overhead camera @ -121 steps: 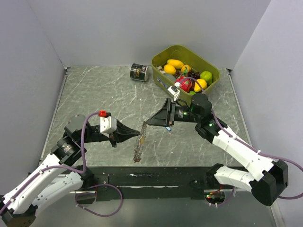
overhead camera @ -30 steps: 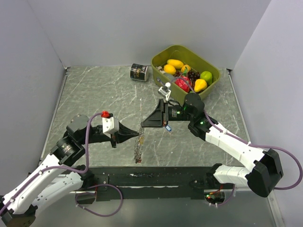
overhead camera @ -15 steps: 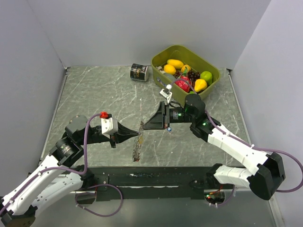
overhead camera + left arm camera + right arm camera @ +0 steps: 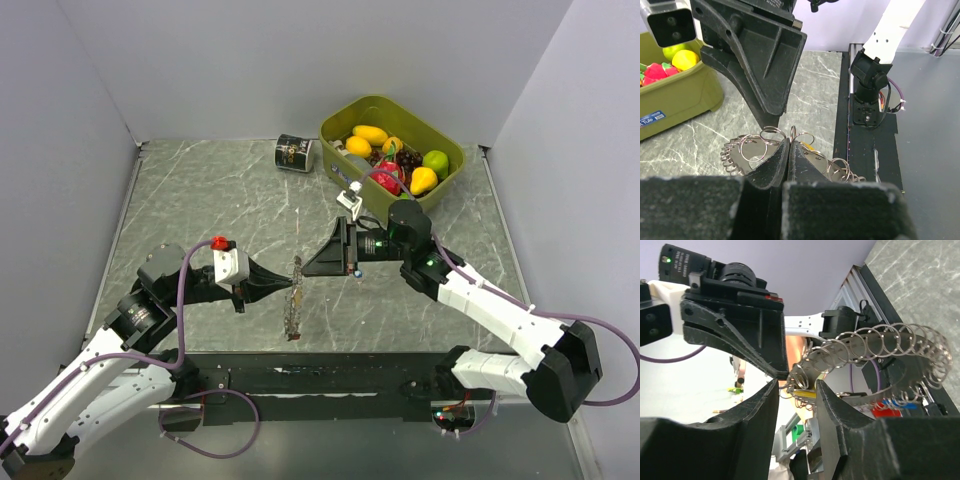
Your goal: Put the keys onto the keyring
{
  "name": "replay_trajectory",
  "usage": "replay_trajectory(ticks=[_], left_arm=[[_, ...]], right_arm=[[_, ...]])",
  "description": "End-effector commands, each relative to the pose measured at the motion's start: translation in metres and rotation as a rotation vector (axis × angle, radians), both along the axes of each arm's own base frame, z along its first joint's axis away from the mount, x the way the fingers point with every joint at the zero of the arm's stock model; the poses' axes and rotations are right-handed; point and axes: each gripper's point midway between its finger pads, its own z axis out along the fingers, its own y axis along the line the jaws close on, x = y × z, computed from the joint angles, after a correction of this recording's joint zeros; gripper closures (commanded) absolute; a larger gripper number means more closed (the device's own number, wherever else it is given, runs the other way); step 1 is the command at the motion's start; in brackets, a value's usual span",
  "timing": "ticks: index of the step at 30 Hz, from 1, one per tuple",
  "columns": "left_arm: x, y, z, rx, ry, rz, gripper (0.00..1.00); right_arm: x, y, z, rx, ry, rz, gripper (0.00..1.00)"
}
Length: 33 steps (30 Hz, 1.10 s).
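Observation:
The keyring [image 4: 293,305] hangs edge-on above the middle of the table; it is a silvery band lined with small wire loops [image 4: 747,150] [image 4: 880,340]. My left gripper [image 4: 290,287] [image 4: 790,142] is shut on its rim. My right gripper [image 4: 306,268] [image 4: 797,387] faces it from the right and is open. Its fingers stand either side of a key with a yellow tag [image 4: 805,394] at the ring's edge. I cannot tell whether either finger touches that key. Red [image 4: 887,407] and blue [image 4: 902,402] key tags hang lower on the ring.
A green bin [image 4: 345,115] of toy fruit stands at the back right, close behind the right arm. A black can [image 4: 294,153] lies on its side to the bin's left. A black strip [image 4: 330,375] runs along the table's near edge.
Since four seconds ago my right gripper has moved left to the ring's top edge. Over the last second both arms have barely shifted.

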Motion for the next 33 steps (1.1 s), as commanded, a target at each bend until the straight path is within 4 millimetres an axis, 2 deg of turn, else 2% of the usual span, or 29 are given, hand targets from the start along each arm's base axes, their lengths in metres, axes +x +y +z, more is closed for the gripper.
replay_trajectory(ticks=[1,12,18,19,21,25,30,32,33], left_arm=[[-0.004,0.004,0.039,-0.08,-0.103,0.004,0.99],[-0.003,0.001,0.04,-0.087,-0.103,-0.004,0.99],[-0.004,0.002,0.04,-0.087,-0.101,-0.007,0.99],[-0.004,0.002,0.039,-0.086,-0.097,-0.006,0.99],[-0.005,0.003,0.04,-0.089,-0.101,-0.003,0.99],[-0.005,0.004,0.04,-0.088,-0.099,0.005,0.99],[-0.004,0.007,0.036,-0.076,-0.088,0.023,0.99],[-0.003,0.008,0.035,-0.07,-0.085,0.036,0.93],[-0.001,0.01,0.031,-0.056,-0.082,0.048,0.87]], right_arm=[[0.0,0.003,-0.001,0.001,-0.027,0.006,0.57],[-0.005,0.012,0.007,0.031,-0.04,0.042,0.62],[-0.003,0.014,0.009,0.055,-0.033,0.034,0.79],[-0.003,0.014,0.008,0.054,-0.027,0.034,0.89],[-0.003,0.014,0.008,0.053,-0.031,0.034,1.0],[-0.003,0.012,0.005,0.018,-0.056,0.025,1.0],[0.0,0.006,0.012,-0.031,-0.141,-0.001,1.0],[0.001,0.003,0.009,-0.066,-0.175,-0.01,1.0],[0.003,0.002,0.015,-0.064,-0.199,-0.016,1.0]])
